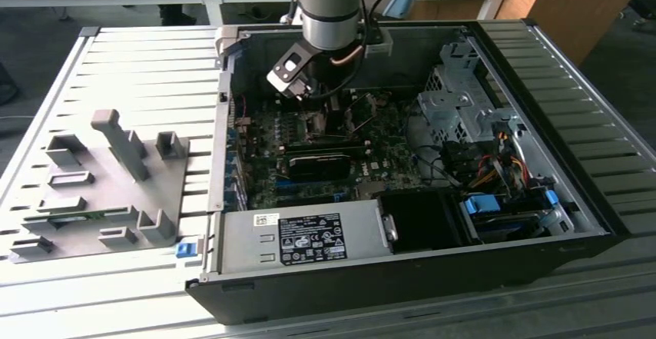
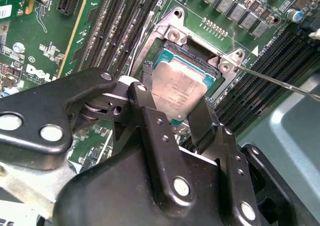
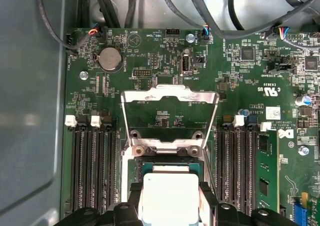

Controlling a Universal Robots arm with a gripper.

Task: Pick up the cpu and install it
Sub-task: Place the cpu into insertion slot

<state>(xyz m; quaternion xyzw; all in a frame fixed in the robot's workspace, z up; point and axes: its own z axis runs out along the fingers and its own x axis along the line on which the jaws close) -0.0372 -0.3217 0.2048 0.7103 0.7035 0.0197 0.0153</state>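
Gripper fingers pinch the cpu by two opposite edges, silvery top facing up. The chip sits right over the socket, whose dark frame shows around its free edges in the second wrist view. Whether it lies fully seated or hangs just above the contacts, I cannot tell. In the first wrist view the cpu appears as a pale square between the two black fingers, with the socket's metal plate swung up and open just beyond it. A thin lever juts out from one socket corner, over the neighbouring slots.

Memory slots run along both sides of the socket. One green stick stands in a slot on one side, well apart from the chip. A coin battery sits near a corner of the motherboard, past the open plate.

In the exterior view the arm reaches down into the open case, close to its back wall. The case lies on its side on a slatted table, towards the exterior view's right edge. A power supply fills the case's front corner on the exterior view's left. A grey fixture with upright blocks rests near the table's edge on the exterior view's left, apart from the case.
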